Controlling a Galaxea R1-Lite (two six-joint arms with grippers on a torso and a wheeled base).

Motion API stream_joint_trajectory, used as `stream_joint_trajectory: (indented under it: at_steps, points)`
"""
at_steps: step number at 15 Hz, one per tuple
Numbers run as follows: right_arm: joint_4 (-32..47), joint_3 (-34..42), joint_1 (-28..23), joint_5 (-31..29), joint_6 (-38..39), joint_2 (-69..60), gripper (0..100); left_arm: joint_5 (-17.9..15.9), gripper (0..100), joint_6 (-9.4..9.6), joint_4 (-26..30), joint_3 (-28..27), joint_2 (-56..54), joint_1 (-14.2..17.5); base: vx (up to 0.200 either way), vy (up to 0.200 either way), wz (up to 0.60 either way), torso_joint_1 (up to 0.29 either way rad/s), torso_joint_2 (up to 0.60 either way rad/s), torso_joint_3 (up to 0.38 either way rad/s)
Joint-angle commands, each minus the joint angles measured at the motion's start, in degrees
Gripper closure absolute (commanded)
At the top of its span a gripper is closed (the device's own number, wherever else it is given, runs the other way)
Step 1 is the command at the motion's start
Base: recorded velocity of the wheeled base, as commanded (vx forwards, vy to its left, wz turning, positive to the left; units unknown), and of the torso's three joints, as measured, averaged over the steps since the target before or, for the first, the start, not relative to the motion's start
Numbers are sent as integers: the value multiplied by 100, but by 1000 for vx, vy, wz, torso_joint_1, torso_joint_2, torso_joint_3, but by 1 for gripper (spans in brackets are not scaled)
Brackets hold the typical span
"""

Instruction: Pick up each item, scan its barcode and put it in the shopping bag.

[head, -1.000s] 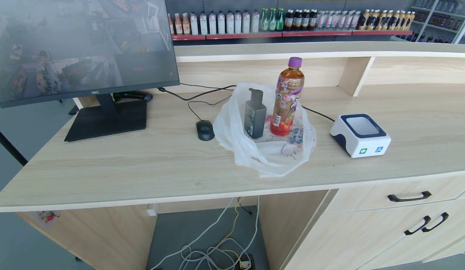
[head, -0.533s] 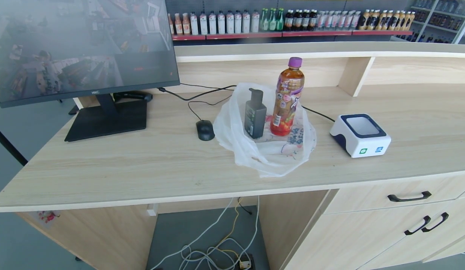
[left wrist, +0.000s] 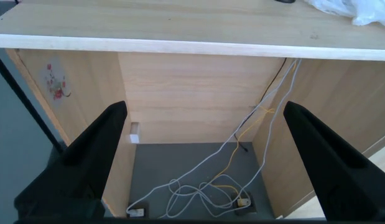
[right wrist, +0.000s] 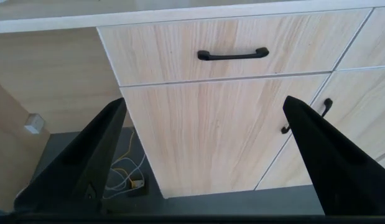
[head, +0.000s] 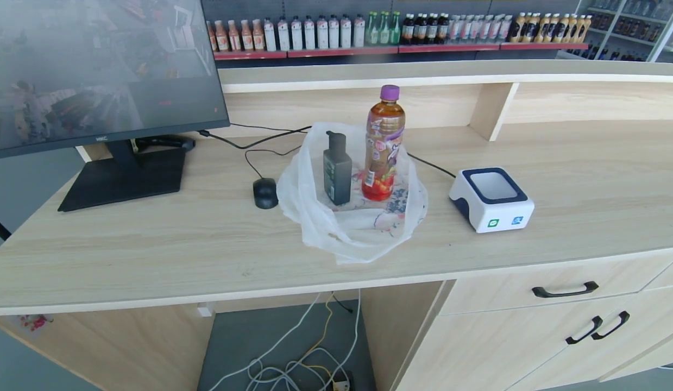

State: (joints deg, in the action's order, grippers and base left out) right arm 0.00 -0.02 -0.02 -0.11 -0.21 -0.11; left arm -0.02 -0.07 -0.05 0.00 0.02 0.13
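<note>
Here we are at the table [head: 151, 239], and the shopping bag [head: 352, 233] lies slumped open in the middle of it. Two goods stand upright inside its crumpled rim: the dark pump bottle [head: 337, 171] and, just beside it, the tea bottle [head: 384, 144] with the purple cap. The scanner [head: 491, 198] sits near the bag on the robot's right, apart from it, window facing up.

The left jaws are spread wide and holding nothing, a little above table height and facing the cables [left wrist: 204, 186] in the recess. The right jaws are just as wide and just as empty, a little above table height in front of the drawers.

So where do we stand? The goods we can make out on the table are those two, and both look bagged (whether each got its barcode read, we cannot tell from here). With both arms parked low and well apart from the goods, we judge the job at or very near its end.
</note>
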Motion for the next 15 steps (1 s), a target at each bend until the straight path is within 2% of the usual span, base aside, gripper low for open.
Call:
stream_joint_trajectory:
  at_steps: [1,15]
  points:
    - [0,2,2,2,3,11,0,2,0,-1,5,0,-2,4,0,-200,0,2,7,2]
    - [0,2,2,-7,3,11,0,2,0,7,14,0,-2,4,0,-200,0,1,1,2]
